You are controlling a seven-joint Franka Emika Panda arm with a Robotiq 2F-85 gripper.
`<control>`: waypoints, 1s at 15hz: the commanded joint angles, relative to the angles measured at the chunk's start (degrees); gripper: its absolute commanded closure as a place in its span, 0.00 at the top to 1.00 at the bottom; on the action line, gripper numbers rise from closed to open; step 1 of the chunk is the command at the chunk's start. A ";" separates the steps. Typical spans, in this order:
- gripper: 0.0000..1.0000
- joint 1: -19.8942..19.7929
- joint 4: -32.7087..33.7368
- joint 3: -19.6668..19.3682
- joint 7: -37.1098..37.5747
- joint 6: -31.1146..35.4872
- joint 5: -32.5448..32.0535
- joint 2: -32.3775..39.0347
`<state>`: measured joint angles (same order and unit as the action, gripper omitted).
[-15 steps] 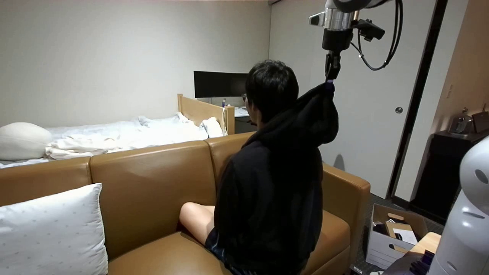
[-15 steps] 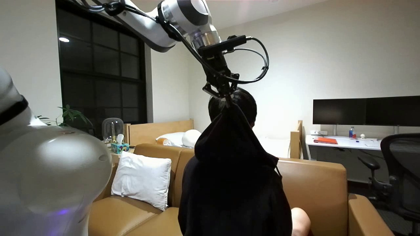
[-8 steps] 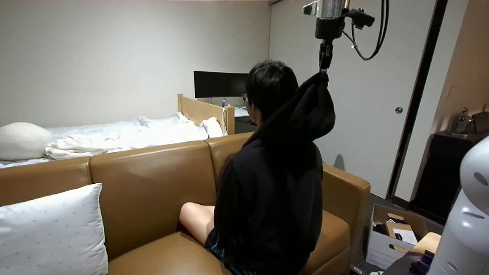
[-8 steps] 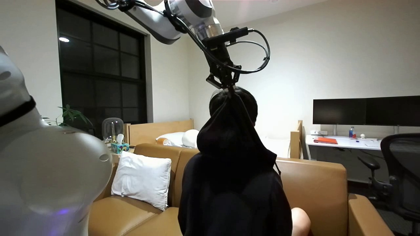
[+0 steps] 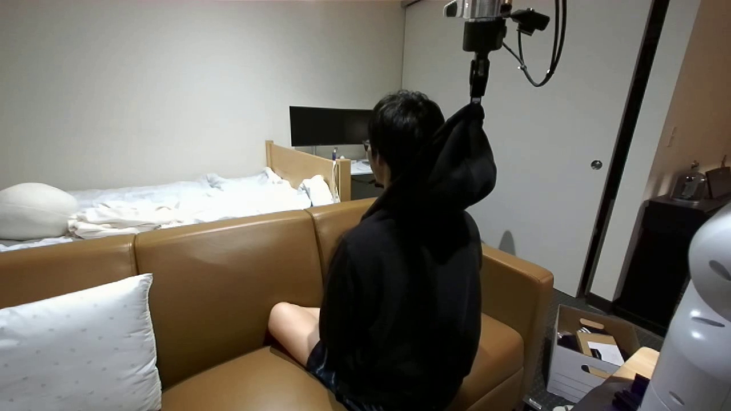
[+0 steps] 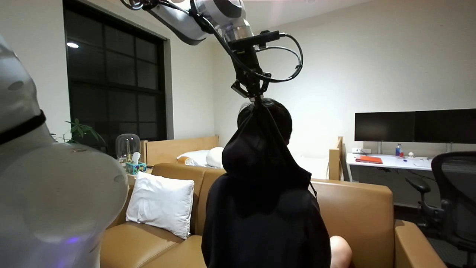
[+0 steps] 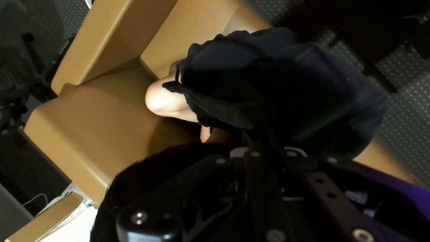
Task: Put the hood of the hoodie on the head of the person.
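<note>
Smooth tan leather, seamed into broad panels, covers the sofa [image 5: 228, 268] below the end effector [image 5: 476, 98], and on it a person [image 5: 394, 257] sits, back turned in both exterior views. Clamped tight, the end effector has its jaws together on the top edge of the hood [image 5: 460, 162], soft black cloth gathered to a point there and bulging into a rounded pouch underneath. Lower down, the same cloth spreads into the hoodie [image 6: 266, 230], plain, matte and loosely draped. Near the end effector is the head [image 5: 404, 125], round, with short, slightly glossy black hair. In an exterior view the gathered tip [image 6: 257, 112] lies across the hair; in an exterior view the crown [image 5: 406, 100] shows bare, with the gripped edge apart from it, behind. Looking down past the end effector, the wrist view gives grey carpet [image 7: 410, 114] with rows of pale dots, and a thin loop of drawstring [image 7: 177, 72] near the smooth, bare knee [image 7: 164, 97]. Well apart from the end effector, a black-framed window [image 6: 115, 93], a flat pale door [image 5: 542, 171] and a white cardboard box [image 5: 571, 368] each appear in a single exterior view.
</note>
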<state>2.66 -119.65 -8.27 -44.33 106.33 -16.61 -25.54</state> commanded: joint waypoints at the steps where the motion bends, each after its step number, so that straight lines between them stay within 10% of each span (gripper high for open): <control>1: 0.02 0.06 3.61 0.18 -2.78 -4.54 2.22 0.73; 15: 0.02 -0.27 1.90 0.87 -2.00 -4.15 1.71 2.28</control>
<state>3.21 -117.66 -8.23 -46.54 102.25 -14.97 -23.41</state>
